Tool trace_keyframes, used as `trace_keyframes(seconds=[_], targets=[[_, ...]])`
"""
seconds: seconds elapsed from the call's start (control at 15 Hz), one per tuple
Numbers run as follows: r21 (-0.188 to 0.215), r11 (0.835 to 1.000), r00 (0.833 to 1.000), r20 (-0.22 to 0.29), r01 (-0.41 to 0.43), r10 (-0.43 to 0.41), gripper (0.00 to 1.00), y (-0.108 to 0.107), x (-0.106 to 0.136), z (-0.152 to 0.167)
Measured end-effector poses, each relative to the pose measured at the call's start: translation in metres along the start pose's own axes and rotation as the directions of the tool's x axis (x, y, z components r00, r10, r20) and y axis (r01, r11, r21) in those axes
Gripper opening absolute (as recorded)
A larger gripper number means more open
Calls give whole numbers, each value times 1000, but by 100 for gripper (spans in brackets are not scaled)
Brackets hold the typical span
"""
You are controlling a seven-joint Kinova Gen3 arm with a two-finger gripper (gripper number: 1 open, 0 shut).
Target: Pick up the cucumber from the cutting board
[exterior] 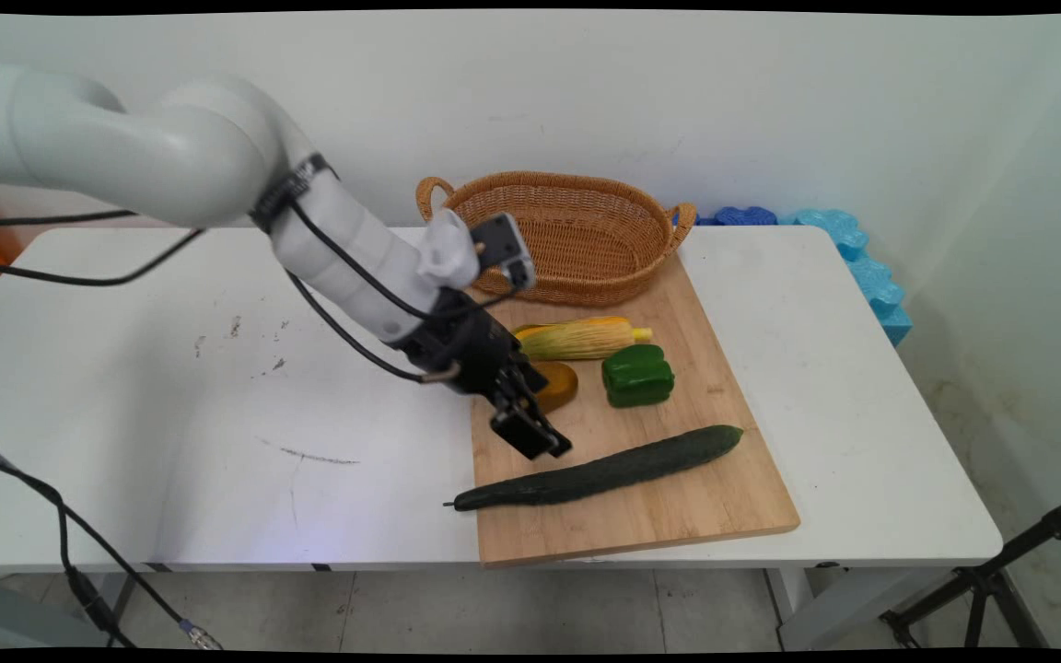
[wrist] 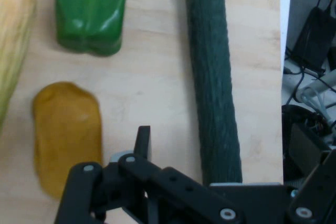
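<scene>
- The claw [exterior: 533, 431] hangs low above the wooden cutting board [exterior: 678, 516], over its left part; its fingers are spread.
- A dark green cucumber [exterior: 600, 474] lies on the board just beside the claw, its stem end past the board's left edge.
- An amber-yellow soft piece [exterior: 558, 385], a corn cob [exterior: 577, 339] and a green pepper [exterior: 638, 375] also lie on the board.
- A wicker basket [exterior: 558, 235] stands at the board's far end, on the wood.

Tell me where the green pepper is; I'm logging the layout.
In the main view, the green pepper sits mid-board on the cutting board, just below the corn and above the cucumber.
</scene>
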Motion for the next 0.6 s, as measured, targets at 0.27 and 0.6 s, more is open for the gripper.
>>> trace_keyframes(seconds=[0.27, 0.6], targets=[[-3, 1000, 1000, -1, -1, 1, 100, 5, 3, 26], [0, 1000, 1000, 2, -10, 10, 100, 8, 6, 63]])
